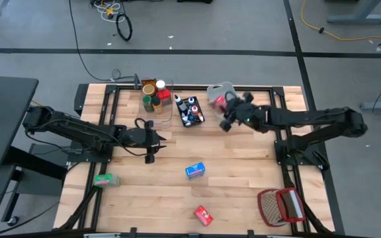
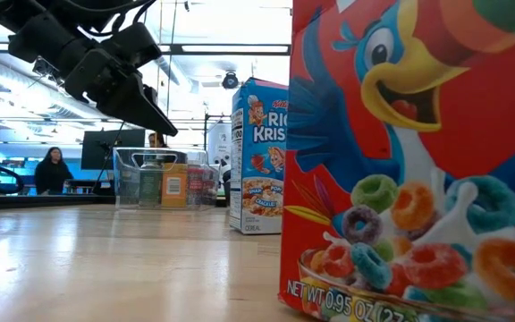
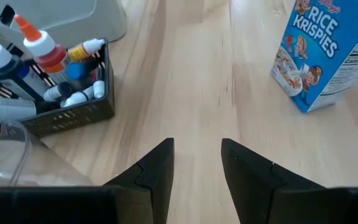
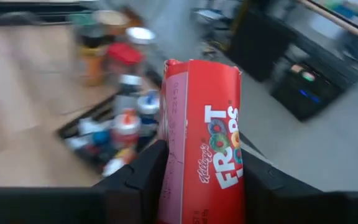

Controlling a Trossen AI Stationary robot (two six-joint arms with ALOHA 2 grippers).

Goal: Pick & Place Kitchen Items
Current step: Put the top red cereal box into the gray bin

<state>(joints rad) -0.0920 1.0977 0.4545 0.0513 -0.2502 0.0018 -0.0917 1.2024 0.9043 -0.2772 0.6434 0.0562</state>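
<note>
Keep the right gripper point(image 4: 197, 180) clamped squarely on the red cereal box point(image 4: 205, 137) while the left gripper point(image 3: 196, 180), fingers apart, waits mid-table.

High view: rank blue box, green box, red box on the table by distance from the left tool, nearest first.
From the left tool:
1. Blue box, mid-table, toward the near edge and the right arm's side.
2. Green box, at the table's left edge.
3. Red box, by the near edge, farthest.

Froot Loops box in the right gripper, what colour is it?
Red, with multicoloured lettering; the Froot Loops box shows best in the right wrist view.
</note>
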